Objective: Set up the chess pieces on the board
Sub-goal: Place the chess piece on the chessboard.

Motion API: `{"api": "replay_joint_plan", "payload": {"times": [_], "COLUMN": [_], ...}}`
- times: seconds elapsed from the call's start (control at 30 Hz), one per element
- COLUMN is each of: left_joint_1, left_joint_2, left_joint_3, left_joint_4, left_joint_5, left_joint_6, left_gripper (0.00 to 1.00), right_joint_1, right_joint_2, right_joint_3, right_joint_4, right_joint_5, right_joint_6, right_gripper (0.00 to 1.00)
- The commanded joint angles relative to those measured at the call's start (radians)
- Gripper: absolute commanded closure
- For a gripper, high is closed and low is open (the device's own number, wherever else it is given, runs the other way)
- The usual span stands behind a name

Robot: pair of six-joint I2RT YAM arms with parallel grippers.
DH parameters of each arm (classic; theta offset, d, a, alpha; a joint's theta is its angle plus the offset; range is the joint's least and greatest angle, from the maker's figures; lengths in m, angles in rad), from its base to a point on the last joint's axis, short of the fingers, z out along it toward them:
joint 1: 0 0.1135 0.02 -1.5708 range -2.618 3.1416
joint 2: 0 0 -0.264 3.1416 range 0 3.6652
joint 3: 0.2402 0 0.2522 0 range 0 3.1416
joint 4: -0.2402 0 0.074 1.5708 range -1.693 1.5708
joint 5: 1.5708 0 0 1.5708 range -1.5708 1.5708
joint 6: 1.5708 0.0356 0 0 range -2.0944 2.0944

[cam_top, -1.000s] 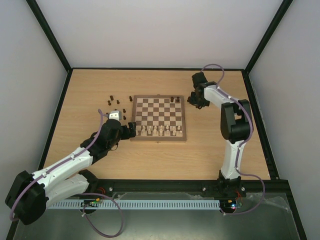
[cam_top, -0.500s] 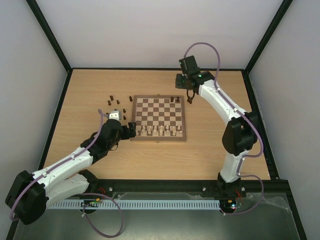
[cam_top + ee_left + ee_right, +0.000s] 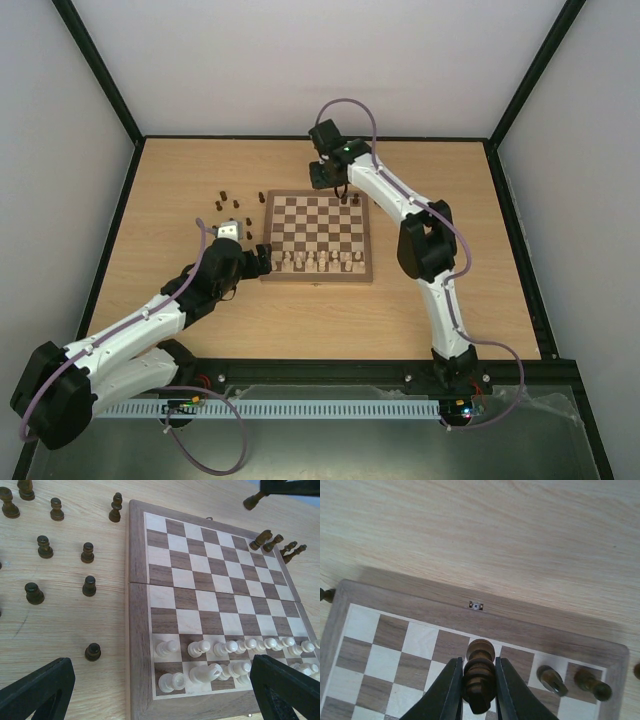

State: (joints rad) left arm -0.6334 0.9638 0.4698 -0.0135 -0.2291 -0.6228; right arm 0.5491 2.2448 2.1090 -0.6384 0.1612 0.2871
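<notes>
Wooden chessboard (image 3: 420, 599) lies below my right gripper (image 3: 479, 669), which pinches a dark piece (image 3: 479, 682) over the back rank, where a crooked release could topple two dark neighbours (image 3: 551, 679).

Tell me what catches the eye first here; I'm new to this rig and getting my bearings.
The right gripper pinches a dark chess piece upright over the far row of the board, near two dark pieces already there. Cream pieces line the near rows, while loose dark pieces stand scattered on the table left of the board.
</notes>
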Motion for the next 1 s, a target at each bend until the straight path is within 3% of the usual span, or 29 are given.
{"api": "replay_joint_plan", "payload": {"times": [0.0,0.97], "left_joint_1": [0.006,0.007], "left_joint_2": [-0.012,-0.022], "left_joint_3": [-0.014,-0.018], "left_joint_4": [-0.002,-0.005], "left_joint_5": [-0.016,-0.021], "left_joint_6": [0.008,0.007], "left_gripper": [0.01,0.01], "right_joint_1": [0.014,0.058], "right_joint_2": [0.05,0.225], "right_joint_3": [0.094,0.201], "right_joint_4": [-0.106,-0.128], "right_joint_5": [0.003,-0.006], "right_joint_6": [-0.035,-0.048], "right_gripper": [0.88,0.84]}}
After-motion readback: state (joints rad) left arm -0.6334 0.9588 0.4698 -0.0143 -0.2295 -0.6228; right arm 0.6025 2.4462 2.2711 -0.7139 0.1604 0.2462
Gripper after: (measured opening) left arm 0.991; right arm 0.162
